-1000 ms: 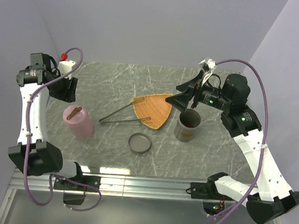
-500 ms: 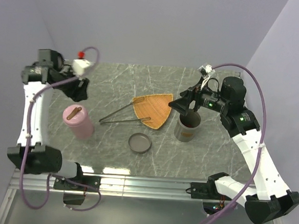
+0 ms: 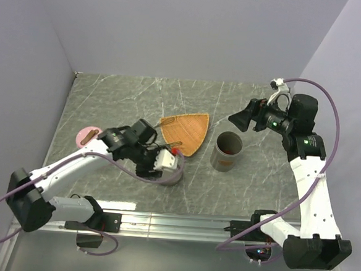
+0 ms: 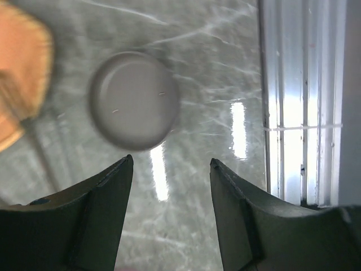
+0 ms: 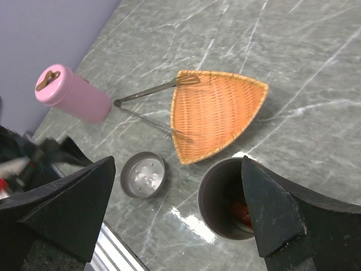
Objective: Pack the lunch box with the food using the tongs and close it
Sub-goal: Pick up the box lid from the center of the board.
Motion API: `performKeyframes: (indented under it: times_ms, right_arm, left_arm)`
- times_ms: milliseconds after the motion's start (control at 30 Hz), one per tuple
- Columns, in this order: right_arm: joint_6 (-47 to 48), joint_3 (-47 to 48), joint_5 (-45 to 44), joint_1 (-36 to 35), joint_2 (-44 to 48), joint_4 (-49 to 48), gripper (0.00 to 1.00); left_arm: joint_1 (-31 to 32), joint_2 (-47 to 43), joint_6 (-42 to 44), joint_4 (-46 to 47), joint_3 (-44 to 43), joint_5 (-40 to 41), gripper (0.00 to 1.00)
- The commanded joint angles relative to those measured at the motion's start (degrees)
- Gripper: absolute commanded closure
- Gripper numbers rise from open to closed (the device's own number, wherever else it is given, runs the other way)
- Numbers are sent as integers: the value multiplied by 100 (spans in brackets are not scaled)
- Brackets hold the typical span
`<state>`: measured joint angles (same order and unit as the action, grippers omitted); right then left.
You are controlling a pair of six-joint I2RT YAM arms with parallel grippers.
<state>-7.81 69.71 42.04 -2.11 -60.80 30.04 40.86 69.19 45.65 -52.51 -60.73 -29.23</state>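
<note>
The lunch box (image 3: pixel 227 152) is a grey open cylinder to the right of the orange woven plate (image 3: pixel 186 131). In the right wrist view a red piece of food (image 5: pixel 243 213) lies inside the lunch box (image 5: pixel 210 195). Its round grey lid (image 4: pixel 134 100) lies flat on the table, just ahead of my open, empty left gripper (image 4: pixel 171 160). From above, the left gripper (image 3: pixel 157 165) hangs over that lid. The tongs (image 5: pixel 152 90) lie with their tips on the plate's (image 5: pixel 217 113) left edge. My right gripper (image 3: pixel 236 119) is open, raised up and right of the lunch box.
A pink cylindrical container (image 5: pixel 73 93) stands at the left, partly behind my left arm in the top view. The metal rail (image 4: pixel 304 101) of the table's near edge runs close beside the lid (image 5: pixel 144 174).
My left arm swung from the far left beside the pink container to the front middle, over the lid. The right gripper drew back down and right, off the lunch box.
</note>
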Motion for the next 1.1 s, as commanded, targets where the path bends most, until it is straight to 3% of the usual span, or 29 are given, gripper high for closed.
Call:
performKeyframes:
  times_ms: [0,233,400,833,1067]
  right_arm:
    - [-27,-72,146,228,296,54,1]
    - [-1,-221,331,510,349,125,1]
    - [-1,-265,419,519,314,133,1]
    - [61,-248,542,527,165,72,1]
    - [8,-239,577,519,103,2,1]
  left_arm:
    - [457,243,434,636,289,286,38]
    - [625,560,2174,1454,1228,242,38]
    - [537,815,3080,1665,1328,366,39]
    - [203,1554,4127,1102,1028,357,47]
    - [229,1703,3988,1173,984,383,68]
